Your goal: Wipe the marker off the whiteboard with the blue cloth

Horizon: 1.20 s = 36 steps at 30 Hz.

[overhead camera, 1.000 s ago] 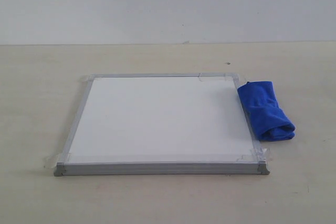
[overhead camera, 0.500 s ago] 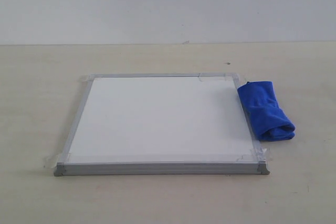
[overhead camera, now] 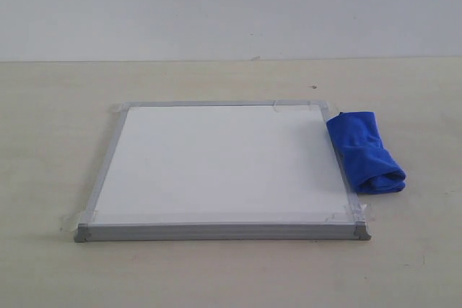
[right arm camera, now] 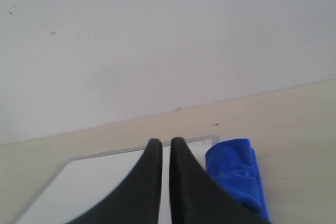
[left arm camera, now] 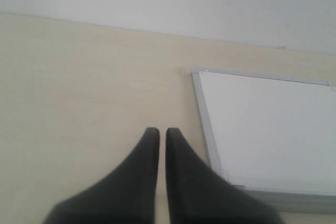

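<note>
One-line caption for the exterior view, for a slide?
Whiteboard flat on the table, blue cloth bunched beside its right edge; no arms in frame.

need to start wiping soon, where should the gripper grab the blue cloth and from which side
Probably the bulged, rolled end of the blue cloth, nearest the exterior camera: it stands highest off the table. Come from above with the right gripper, jaws across the cloth's short width, clear of the whiteboard frame beside it.
</note>
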{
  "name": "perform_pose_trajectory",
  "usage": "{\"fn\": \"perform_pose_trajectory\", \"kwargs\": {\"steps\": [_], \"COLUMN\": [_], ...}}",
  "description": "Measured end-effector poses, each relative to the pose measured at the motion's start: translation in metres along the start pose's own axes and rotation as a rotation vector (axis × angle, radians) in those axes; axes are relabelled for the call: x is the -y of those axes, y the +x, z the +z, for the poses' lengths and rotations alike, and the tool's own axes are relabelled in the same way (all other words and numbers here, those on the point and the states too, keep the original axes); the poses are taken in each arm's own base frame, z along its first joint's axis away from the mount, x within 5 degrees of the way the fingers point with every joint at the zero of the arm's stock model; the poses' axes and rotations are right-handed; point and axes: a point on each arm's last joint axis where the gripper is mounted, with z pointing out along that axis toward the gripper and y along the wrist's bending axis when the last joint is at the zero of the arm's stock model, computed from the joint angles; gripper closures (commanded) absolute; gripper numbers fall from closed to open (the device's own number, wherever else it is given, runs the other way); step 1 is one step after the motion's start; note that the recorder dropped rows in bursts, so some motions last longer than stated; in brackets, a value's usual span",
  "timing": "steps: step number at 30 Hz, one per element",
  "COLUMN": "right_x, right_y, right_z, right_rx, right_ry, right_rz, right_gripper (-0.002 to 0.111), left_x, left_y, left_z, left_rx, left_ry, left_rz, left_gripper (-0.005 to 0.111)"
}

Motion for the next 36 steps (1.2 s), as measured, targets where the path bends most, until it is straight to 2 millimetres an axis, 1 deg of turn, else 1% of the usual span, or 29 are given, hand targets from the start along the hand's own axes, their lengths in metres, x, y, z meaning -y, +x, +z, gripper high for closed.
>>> {"fn": "perform_pose_trajectory", "kwargs": {"steps": [7, 16, 20, 26, 36], "right_x": [0.005, 0.021, 0.024, 0.023, 0.006], "right_y": [0.002, 0.016, 0.019, 0.021, 0.007], "right_z": [0.0, -0.004, -0.005, -0.005, 0.0], "right_rx": [-0.009, -0.18, -0.22, -0.219, -0.047], "right_ry": [0.067, 0.232, 0.268, 0.256, 0.075], "right_rz": [-0.08, -0.136, -0.143, -0.087, 0.141], "right_gripper": [0.107, 0.107, 0.107, 0.107, 0.107], "left_x": [0.0, 0.0, 0.0, 0.0, 0.0], "left_y": [0.0, 0.0, 0.0, 0.0, 0.0], "left_z": [0.0, 0.0, 0.0, 0.0, 0.0], "left_rx": [0.0, 0.0, 0.0, 0.0, 0.0], "left_ry": [0.0, 0.0, 0.0, 0.0, 0.0], "left_rz": [0.0, 0.0, 0.0, 0.0, 0.0], "left_gripper": [0.102, 0.102, 0.102, 0.102, 0.102]}}
